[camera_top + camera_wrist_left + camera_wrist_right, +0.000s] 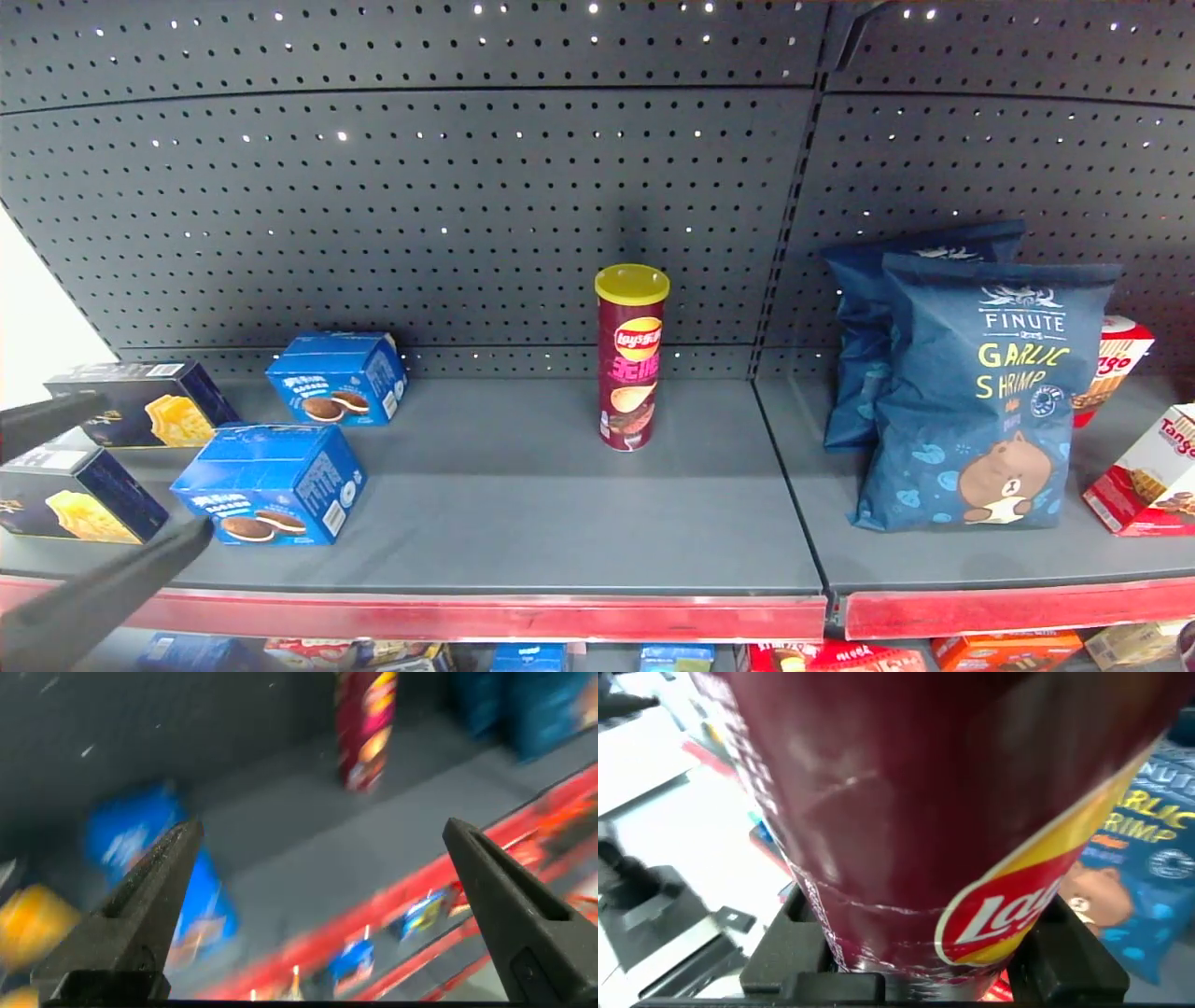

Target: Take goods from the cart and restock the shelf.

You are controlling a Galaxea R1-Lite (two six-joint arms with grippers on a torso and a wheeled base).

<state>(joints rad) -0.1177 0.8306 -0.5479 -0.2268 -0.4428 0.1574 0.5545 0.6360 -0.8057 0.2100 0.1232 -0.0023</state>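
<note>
A maroon chips can with a yellow lid [632, 357] stands upright at the middle of the grey shelf [523, 504], near the back panel. My left gripper [154, 464] hovers open at the shelf's front left, beside the blue cookie boxes [271, 483]; in the left wrist view it [320, 835] is spread wide with nothing between its fingers [149, 896], and the standing can [366, 728] is farther off. My right gripper [924, 971] is shut on a second maroon chips can [906, 812], which hides most of what lies behind it.
Dark boxes [79, 490] lie at the far left. Two blue snack bags [971, 392] stand on the right shelf section, with red-and-white boxes [1144, 476] beyond them. A red price rail [485, 616] runs along the front edge. More goods show on the shelf below.
</note>
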